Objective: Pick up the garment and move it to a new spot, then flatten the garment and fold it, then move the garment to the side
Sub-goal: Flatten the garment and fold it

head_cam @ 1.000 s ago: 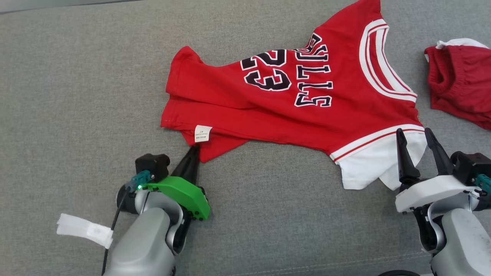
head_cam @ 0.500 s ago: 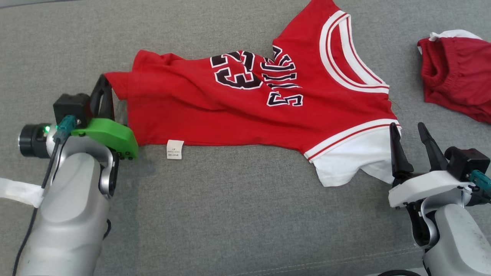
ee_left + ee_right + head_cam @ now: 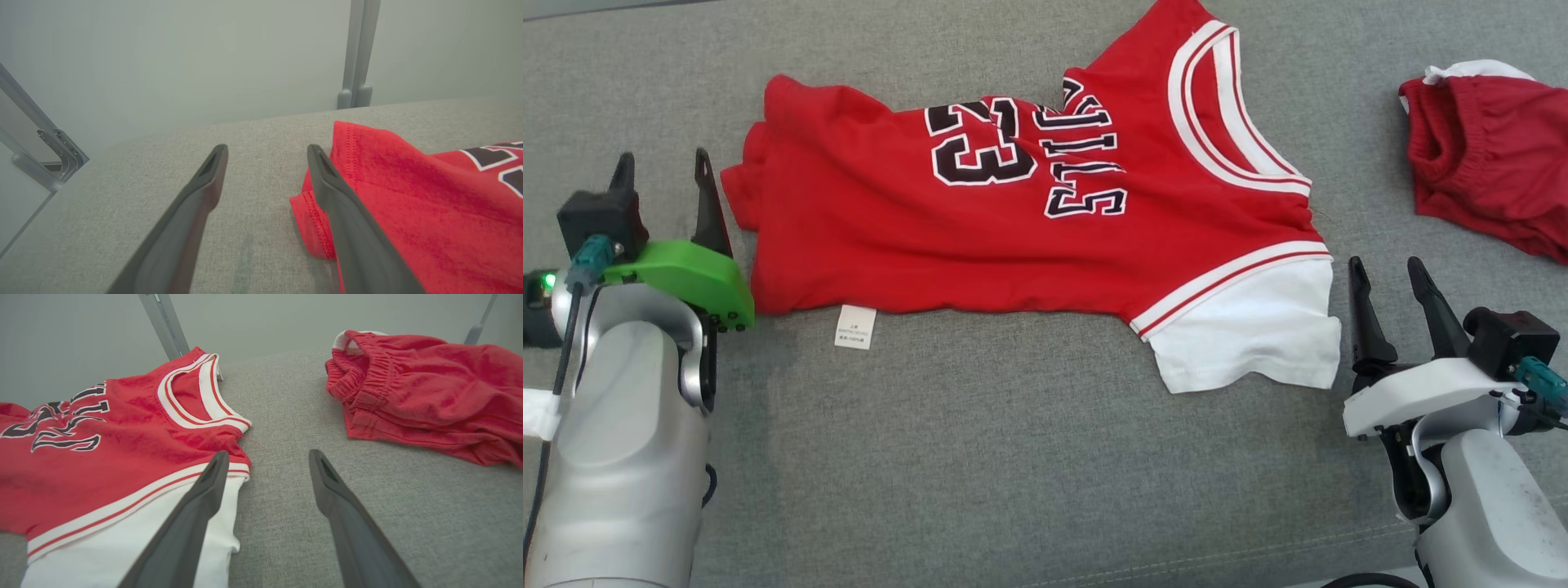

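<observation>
The garment (image 3: 980,237), a red jersey of soft knit cloth, lies spread sideways on the grey woven surface (image 3: 1013,457), its stitched hem at the robot's left and its neckline (image 3: 1201,106) at the right. The neckline is edged in ribbed white bands with thin red stripes, black numerals and letters outlined in white cross the chest, and a plain white sleeve (image 3: 1250,335) sticks out at the near right. A small white care label (image 3: 855,327) pokes from the near edge. The left jaws stand wide open and empty, one dark tapered finger (image 3: 347,228) just beside the rumpled hem. The right jaws are also wide open and empty, close to the white sleeve. Crumpled red shorts (image 3: 1486,155) with a gathered elastic waistband lie apart at the far right.
</observation>
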Controlling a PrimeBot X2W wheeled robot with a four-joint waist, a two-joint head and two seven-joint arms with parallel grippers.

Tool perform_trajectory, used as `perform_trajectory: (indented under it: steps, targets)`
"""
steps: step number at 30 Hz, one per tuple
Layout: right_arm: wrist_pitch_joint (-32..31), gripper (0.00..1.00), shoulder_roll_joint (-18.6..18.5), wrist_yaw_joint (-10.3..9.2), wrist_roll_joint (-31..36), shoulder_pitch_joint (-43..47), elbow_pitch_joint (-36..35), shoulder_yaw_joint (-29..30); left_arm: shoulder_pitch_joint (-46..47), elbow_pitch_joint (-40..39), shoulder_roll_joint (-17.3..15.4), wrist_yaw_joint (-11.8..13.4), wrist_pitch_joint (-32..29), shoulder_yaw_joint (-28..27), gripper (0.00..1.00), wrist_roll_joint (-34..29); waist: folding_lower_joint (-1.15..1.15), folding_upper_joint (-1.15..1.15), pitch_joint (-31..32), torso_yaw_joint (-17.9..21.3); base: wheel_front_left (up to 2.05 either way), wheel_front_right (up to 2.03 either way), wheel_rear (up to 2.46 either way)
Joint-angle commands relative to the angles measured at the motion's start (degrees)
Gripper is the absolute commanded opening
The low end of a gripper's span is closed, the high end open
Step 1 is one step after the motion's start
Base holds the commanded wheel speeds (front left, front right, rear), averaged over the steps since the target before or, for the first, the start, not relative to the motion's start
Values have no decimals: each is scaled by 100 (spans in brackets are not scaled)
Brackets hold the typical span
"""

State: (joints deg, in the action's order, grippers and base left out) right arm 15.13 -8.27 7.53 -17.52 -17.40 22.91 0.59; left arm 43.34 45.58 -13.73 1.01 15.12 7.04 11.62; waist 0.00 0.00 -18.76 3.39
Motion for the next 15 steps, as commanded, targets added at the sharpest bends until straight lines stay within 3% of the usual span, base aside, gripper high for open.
perform_trajectory:
  steps: [1,6,9,15]
  targets:
    - [-4,100,15,-10,-16,9,24,11,-82,173,40,37,-1,-70,100,61,0,0,72,-20,0,0,0]
    - [-3,100,43,-10,-33,103,27,95,-507,383,277,-127,-2,-277,100,161,0,0,203,-130,0,0,0]
    - [-4,100,72,-10,-25,154,37,121,-786,201,507,-398,-1,-450,100,287,0,0,276,-215,0,0,0]
    - [-4,100,112,-10,-20,177,67,45,-1389,-24,884,-701,-1,-664,100,345,0,0,393,-262,0,0,0]
